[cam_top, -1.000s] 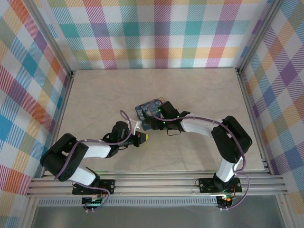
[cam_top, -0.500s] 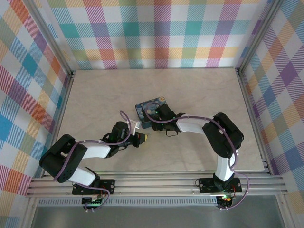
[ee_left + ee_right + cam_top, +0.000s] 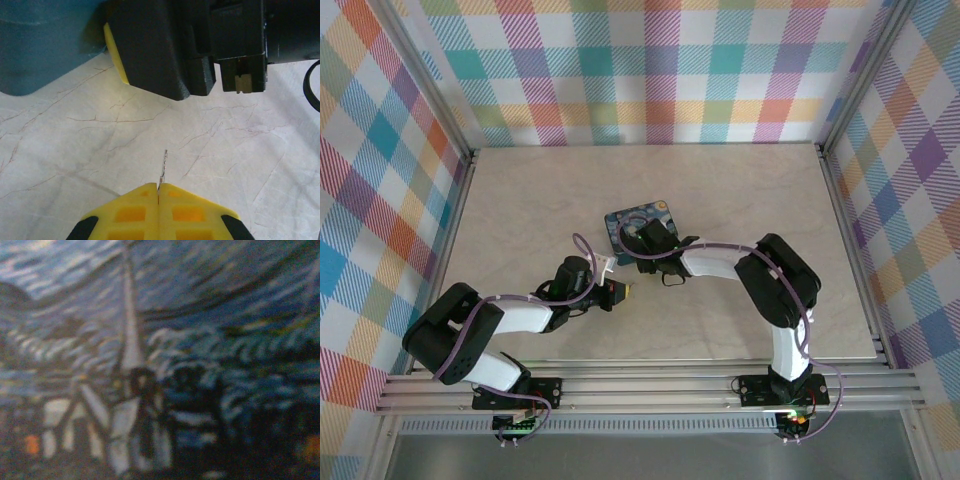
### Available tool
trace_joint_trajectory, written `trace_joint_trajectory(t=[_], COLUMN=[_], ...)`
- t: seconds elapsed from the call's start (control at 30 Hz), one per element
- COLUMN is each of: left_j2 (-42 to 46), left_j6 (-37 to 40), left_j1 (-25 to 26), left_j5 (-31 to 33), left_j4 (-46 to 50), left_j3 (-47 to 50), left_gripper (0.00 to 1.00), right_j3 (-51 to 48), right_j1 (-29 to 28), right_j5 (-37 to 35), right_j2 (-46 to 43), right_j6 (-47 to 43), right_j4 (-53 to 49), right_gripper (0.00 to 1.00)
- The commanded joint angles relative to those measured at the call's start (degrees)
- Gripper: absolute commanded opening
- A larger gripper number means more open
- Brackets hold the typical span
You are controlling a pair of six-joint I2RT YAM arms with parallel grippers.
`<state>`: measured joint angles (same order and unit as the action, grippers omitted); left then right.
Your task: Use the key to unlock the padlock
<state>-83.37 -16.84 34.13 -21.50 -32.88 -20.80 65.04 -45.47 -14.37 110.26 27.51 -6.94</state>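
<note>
Right gripper (image 3: 636, 240) slid farther over glossy tin box (image 3: 650, 213), spread unclear; left gripper (image 3: 158, 190) pinches thin key (image 3: 163, 167).

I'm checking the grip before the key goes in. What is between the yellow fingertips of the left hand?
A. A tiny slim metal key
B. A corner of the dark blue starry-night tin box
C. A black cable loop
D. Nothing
A: in the left wrist view the left hand is shut on the tiny slim metal key, whose blade sticks out ahead over the pale marbled tabletop.
</note>
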Motion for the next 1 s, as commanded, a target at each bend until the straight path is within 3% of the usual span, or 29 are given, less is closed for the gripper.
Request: trace_joint_trajectory(t=[0.0,0.5,0.97], left_j2=[0.9,2.9,3.0], left_j6=[1.4,2.7,1.4], left_j1=[0.8,0.9,0.8], left_j5=[-0.3,0.7,-2.1], left_j4=[0.9,3.1,-1.0], left_j3=[0.8,0.6,-1.4], left_gripper=[0.00,0.00,0.00], right_j3=[2.0,2.1,4.5], right_j1=[-0.7,-0.8,1.0], right_j5=[-1.4,3.8,16.7], right_j2=[1.6,-3.9,-11.6], right_j6=[-0.8,0.1,7.7], right_j4=[0.6,-3.6,-15.7], right_gripper=[0.41,0.00,0.00])
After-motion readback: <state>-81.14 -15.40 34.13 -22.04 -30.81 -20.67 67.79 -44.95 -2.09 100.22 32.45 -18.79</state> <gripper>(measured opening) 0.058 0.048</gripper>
